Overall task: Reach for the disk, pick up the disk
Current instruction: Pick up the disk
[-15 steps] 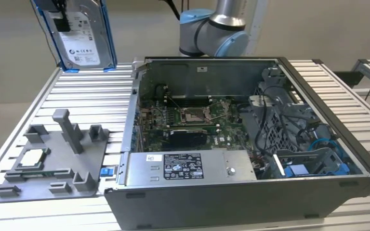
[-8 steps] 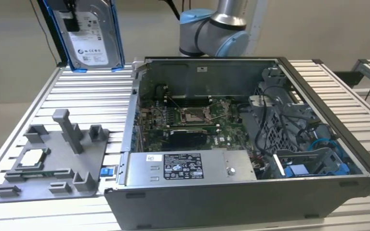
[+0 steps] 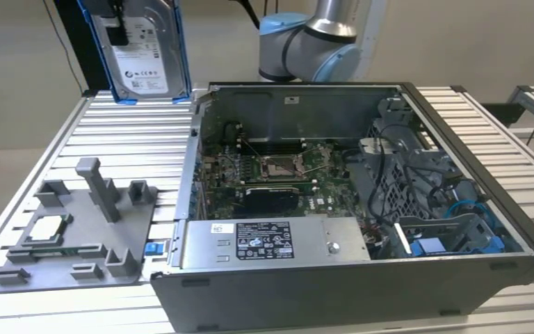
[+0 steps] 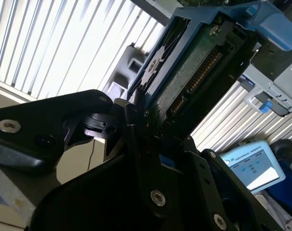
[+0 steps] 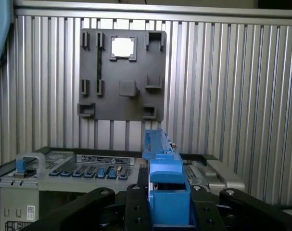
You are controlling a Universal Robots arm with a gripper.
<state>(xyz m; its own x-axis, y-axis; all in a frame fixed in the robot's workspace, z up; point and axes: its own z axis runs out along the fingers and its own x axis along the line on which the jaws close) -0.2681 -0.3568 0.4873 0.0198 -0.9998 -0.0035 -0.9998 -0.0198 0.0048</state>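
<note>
one disk (image 3: pixel 144 56) hangs upright in the upper left of the exterior view. its label faces the camera and blue rails (image 3: pixel 183 49) run down both sides. it sits over the far corner of the counter (image 3: pixel 128 139), just beside the open case (image 3: pixel 489 278). the claw (image 3: pixel 109 24) grips it from above. in both wrist views the black fingers (image 5: pixel 136 207) are closed on the disk's end. the first wrist view shows a blue rail pinched between them, and the second wrist view shows the green circuit-board face (image 4: pixel 184 82). the lower edge is well clear of the counter's slats. reach and grasp seem done, and the lift at least begun.

risks, as i judge them:
- the hold is at one end only and partly on smooth plastic, so the long body could pivot or slip out if the arm jerks.
- if lowered too far, a corner could catch a slat ridge and twist the disk in the grip.
- a sideways swing could knock it against the case wall.

the grey fixture (image 3: pixel 72 236) with its chip (image 3: pixel 44 228) lies at lower left, well apart and in no danger.
</note>
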